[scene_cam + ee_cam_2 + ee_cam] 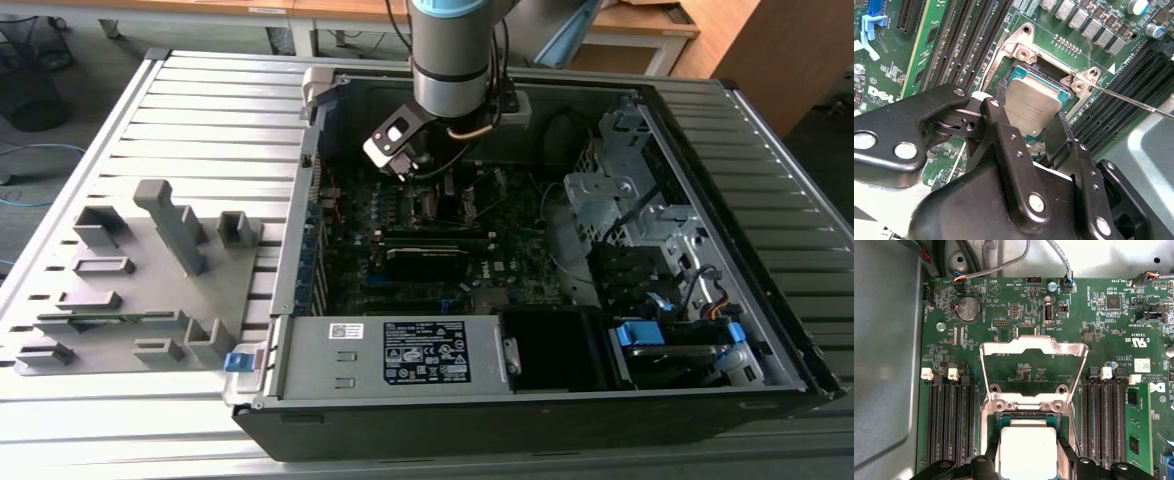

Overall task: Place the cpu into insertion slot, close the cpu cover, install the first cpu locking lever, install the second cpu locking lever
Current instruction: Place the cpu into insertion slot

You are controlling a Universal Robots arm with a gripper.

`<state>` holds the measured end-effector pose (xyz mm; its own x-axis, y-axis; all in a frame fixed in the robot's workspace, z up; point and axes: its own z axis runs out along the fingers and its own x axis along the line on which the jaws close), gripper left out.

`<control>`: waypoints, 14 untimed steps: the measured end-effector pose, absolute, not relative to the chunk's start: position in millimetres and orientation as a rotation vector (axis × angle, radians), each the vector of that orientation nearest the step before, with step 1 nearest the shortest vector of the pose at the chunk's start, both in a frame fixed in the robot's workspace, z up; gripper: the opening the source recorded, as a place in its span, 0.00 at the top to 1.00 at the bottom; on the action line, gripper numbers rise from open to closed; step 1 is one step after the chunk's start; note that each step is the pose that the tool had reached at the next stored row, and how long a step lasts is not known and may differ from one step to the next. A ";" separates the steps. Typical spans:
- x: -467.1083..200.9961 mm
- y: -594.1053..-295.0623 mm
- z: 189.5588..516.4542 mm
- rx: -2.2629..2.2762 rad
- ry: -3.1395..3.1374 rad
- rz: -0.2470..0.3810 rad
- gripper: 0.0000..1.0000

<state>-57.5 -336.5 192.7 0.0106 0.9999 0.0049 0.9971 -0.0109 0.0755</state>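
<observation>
Your 1 arm reaches down into the open black computer case [534, 425], with the black gripper [430, 165] in the upper middle of the exterior view, low over the dark green motherboard [400, 215].

In both wrist views the small flat square cpu with its dull silver-tan metal top [1031, 102] sits right between the 2 black fingers [999, 130]. The jaws look pinched onto 2 opposite edges of the chip, 1 finger on each side, so you are carrying it rather than hovering empty.

The small square black insertion slot with its thin silver rim [1019, 69] lies directly under the cpu. The chip's edges run roughly parallel to the slot's rim. From these views you cannot tell whether the chip already rests in the slot or hangs just above it.

The cpu cover, a thin silver-grey metal frame with a square window [1069, 349], is swung open. It lies back over the board on the side of the slot away from the gripper body, well clear of the chip.

A thin silver wire locking lever [1134, 102] sticks out beside the slot, not latched. The long black memory slots [949, 425] flank the socket on 2 sides, and the fingers sit between them.
</observation>
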 end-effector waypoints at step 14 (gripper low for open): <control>-57.5 -336.5 192.3 2.197 2.173 0.088 0.46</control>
<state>-57.5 -336.5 192.3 0.0106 0.9999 0.0049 0.9971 -0.0110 0.0756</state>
